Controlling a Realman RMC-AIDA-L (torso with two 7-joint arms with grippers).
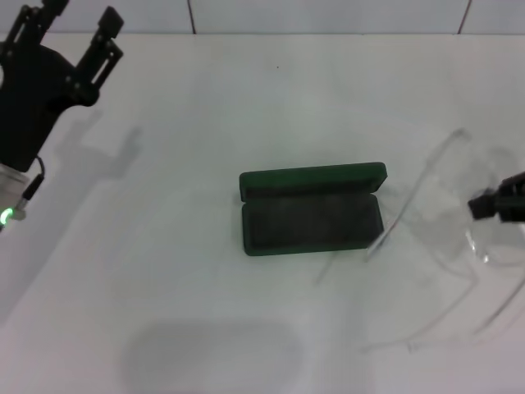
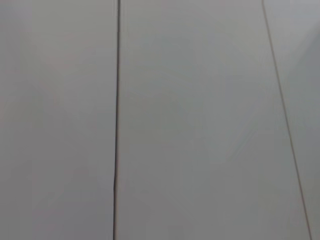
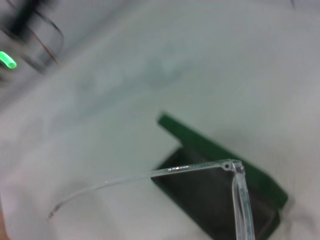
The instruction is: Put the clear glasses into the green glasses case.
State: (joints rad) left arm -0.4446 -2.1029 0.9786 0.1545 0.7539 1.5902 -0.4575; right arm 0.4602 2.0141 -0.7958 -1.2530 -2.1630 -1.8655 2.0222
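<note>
The green glasses case (image 1: 312, 212) lies open in the middle of the white table, its lid (image 1: 312, 179) folded back on the far side and the dark lining facing up. My right gripper (image 1: 486, 205) enters at the right edge, shut on the front of the clear glasses (image 1: 490, 250). Their thin arms reach toward the case's right end. In the right wrist view one clear arm and its hinge (image 3: 233, 166) hang close over the open case (image 3: 210, 200). My left gripper (image 1: 74, 29) is raised at the far left, open and holding nothing.
The white table (image 1: 164, 271) runs back to a tiled wall. The left wrist view shows only a pale surface with dark seams (image 2: 117, 125). A green light (image 1: 6, 216) glows on the left arm.
</note>
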